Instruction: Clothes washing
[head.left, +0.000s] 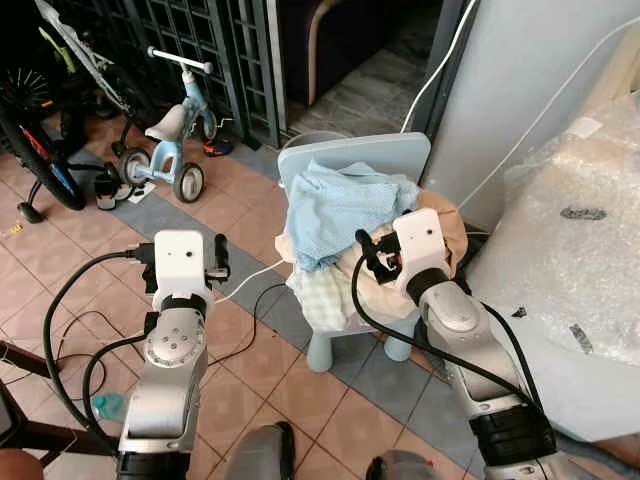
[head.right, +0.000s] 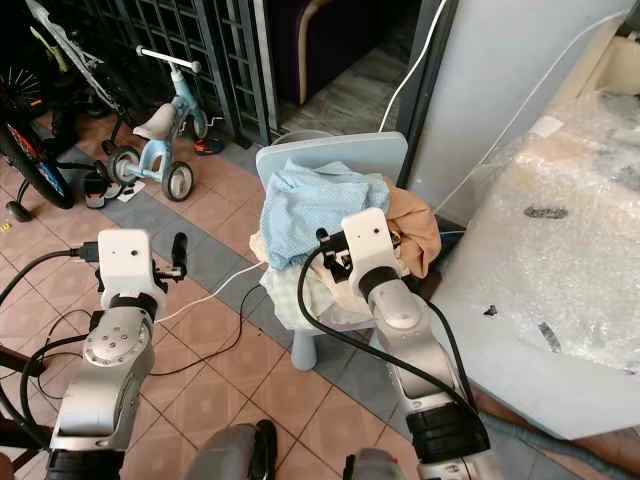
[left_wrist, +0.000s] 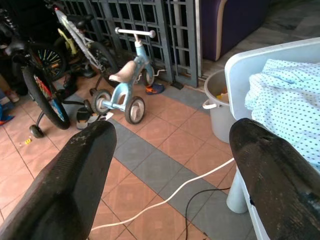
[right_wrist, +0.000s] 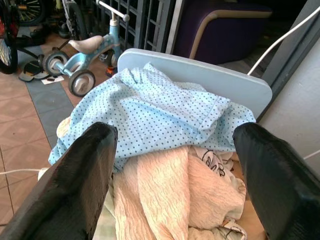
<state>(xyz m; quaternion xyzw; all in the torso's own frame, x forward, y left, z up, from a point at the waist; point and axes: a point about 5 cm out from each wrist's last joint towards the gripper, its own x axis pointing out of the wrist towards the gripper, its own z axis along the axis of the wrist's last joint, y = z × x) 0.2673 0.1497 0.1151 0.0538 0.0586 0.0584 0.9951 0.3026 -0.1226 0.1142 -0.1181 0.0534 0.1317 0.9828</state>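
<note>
Right wrist view: jaws spread wide, the right gripper (right_wrist: 175, 185) hovers just above a heap of clothes on a pale blue child's chair (head.left: 355, 160), where a blue dotted garment (right_wrist: 155, 115) lies over a peach towel (right_wrist: 160, 195). The left gripper (left_wrist: 170, 175), jaws also spread, hangs over the tiled floor (head.left: 250, 380) beside the chair, near a white cable (left_wrist: 165, 200) and a small tricycle (head.left: 170, 140).

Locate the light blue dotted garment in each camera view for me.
Left eye view: light blue dotted garment tops the pile on the small chair, center.
Right eye view: draped center.
Left wrist view: right edge, beyond the left gripper.
Right wrist view: center, ahead of the right gripper.
Shared landmark: blue tricycle.
</note>
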